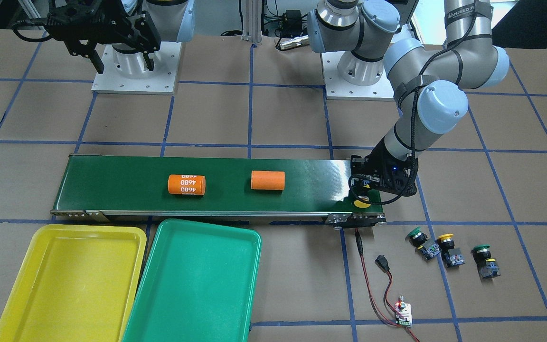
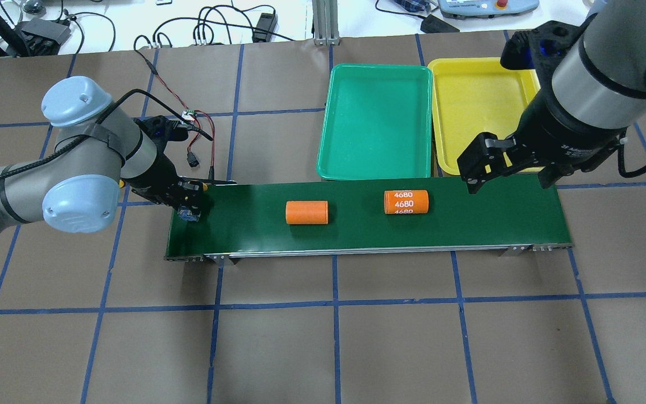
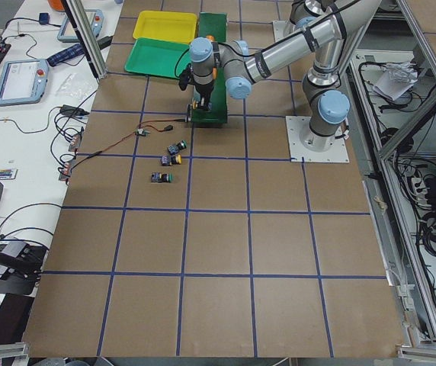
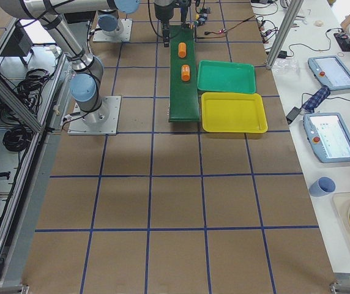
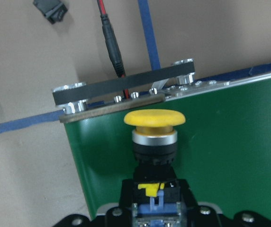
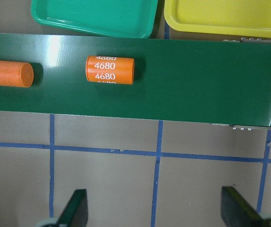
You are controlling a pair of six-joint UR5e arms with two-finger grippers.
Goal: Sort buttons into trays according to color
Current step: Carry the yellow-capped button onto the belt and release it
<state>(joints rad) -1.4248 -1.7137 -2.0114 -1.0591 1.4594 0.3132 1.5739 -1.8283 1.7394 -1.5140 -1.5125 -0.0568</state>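
My left gripper (image 1: pixel 363 195) is low over the end of the dark-green conveyor belt (image 1: pixel 126 187), shut on a yellow-capped button (image 5: pixel 154 118) that it holds by the body. The cap points toward the belt's end roller. Three more buttons lie on the table beyond that end: a green one (image 1: pixel 417 235), a yellow one (image 1: pixel 446 241) and a green one (image 1: pixel 482 251). The yellow tray (image 1: pixel 69 280) and green tray (image 1: pixel 193 285) sit side by side, both empty. My right gripper (image 2: pixel 508 177) is open and empty, raised near the belt's other end.
Two orange cylinders (image 1: pixel 186 184) (image 1: pixel 268 180) lie on the belt. A red-black cable with an inline switch (image 1: pixel 381 262) and a small controller board (image 1: pixel 404 313) runs from the belt's end past the buttons.
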